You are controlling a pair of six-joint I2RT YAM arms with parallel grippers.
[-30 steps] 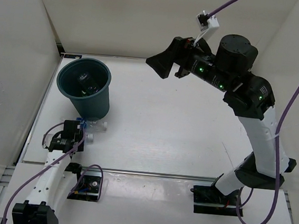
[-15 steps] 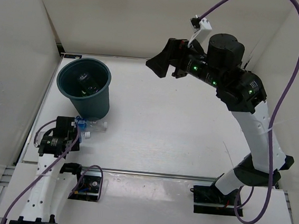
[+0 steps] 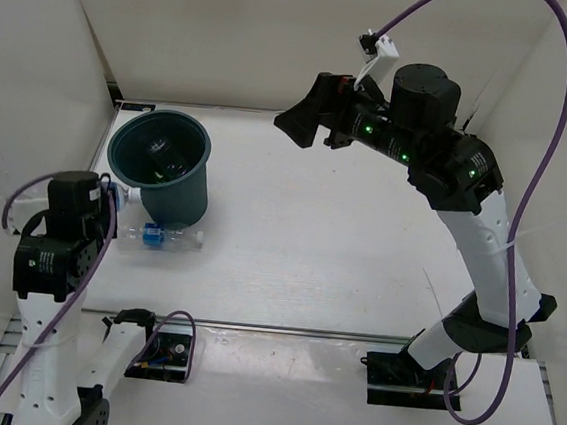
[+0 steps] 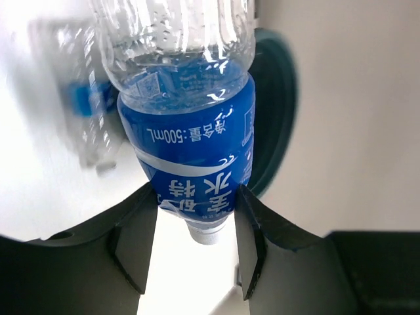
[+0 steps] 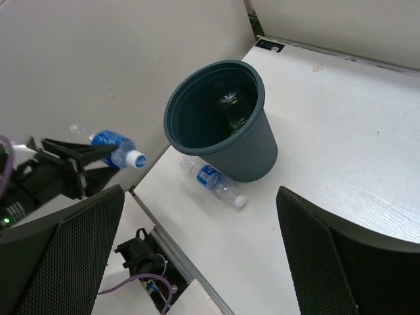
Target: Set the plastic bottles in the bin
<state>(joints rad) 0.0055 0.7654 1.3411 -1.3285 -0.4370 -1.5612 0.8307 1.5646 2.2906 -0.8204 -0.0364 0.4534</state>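
Above the table, we see the left gripper raised at the left side, clamped on a bottle just beside the bin, about level with its rim. A second bottle lies on its side on the table, close against the near side of the bin's base. Inside the bin we make out dark shapes and a glint of green, too small to name. The right gripper hangs high over the far middle of the table, well apart from bin and bottles, its jaws spread wide with nothing between them.

From the left wrist, we see the bottle up close: clear plastic with a blue label, its white cap pointing away from the camera, pinched low on the label between two black fingers. The bin's rim curves behind it on the right. The second bottle is a blur on the table at left.

From the right wrist, we look down between that gripper's own wide-set fingers. The bin stands upright near the table's corner, with at least one greenish bottle inside. The second bottle lies against its base. At left, the left gripper holds its bottle roughly level, cap pointing toward the bin, outside the rim.
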